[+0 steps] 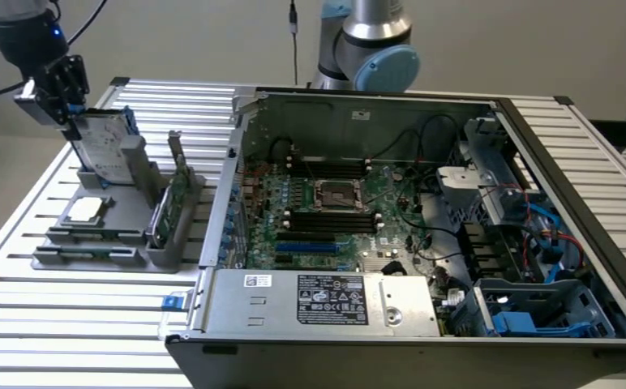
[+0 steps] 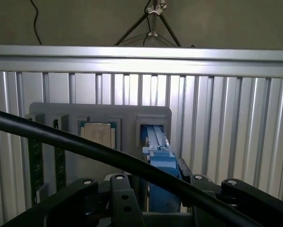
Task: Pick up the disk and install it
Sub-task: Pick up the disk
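The disk (image 1: 105, 144), a silver-grey drive with a white label in a blue carrier, stands on edge in a slot at the far end of the grey holder (image 1: 108, 239). My gripper (image 1: 66, 104) hangs right at its top edge, on the exterior view's left. In the wrist view the disk's blue edge (image 2: 159, 153) runs between my black fingers (image 2: 120, 194), with a gap showing beside it. The gripper (image 2: 155, 201) is open and straddles the disk. A black cable (image 2: 84, 144) crosses in front of the wrist camera.
The holder also carries a square silver processor chip (image 1: 83, 209) and an upright green circuit card (image 1: 177, 198). The open computer case (image 1: 400, 203) lies to the exterior view's right, with a blue-fitted drive bay (image 1: 529, 316) at its near corner. The slatted metal table (image 1: 64, 316) lies beneath.
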### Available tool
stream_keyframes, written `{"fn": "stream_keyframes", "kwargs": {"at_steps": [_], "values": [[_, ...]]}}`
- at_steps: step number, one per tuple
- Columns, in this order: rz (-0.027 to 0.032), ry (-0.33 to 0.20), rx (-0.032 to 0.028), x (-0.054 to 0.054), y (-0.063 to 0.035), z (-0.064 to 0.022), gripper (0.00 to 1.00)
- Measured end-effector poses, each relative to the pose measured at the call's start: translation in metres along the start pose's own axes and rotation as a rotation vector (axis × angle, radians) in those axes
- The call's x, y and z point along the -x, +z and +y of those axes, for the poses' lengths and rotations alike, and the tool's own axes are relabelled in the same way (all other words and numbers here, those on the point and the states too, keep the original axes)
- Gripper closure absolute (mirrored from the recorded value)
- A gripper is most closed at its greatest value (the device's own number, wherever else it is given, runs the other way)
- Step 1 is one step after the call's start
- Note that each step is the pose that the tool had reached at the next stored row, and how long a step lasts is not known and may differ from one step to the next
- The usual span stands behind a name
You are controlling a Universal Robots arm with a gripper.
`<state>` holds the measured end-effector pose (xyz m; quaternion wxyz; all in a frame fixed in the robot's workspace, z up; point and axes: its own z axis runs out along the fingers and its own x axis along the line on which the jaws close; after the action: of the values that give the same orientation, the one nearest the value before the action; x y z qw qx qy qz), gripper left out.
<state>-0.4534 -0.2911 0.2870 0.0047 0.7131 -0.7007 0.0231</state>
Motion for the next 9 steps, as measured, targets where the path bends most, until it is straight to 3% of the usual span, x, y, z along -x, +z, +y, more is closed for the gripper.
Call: {"fn": "stream_keyframes", "kwargs": {"at_steps": [9], "values": [[-0.0001,0.002,0.0114,0.0031,0.0003,-0.0017,0.53]]}}
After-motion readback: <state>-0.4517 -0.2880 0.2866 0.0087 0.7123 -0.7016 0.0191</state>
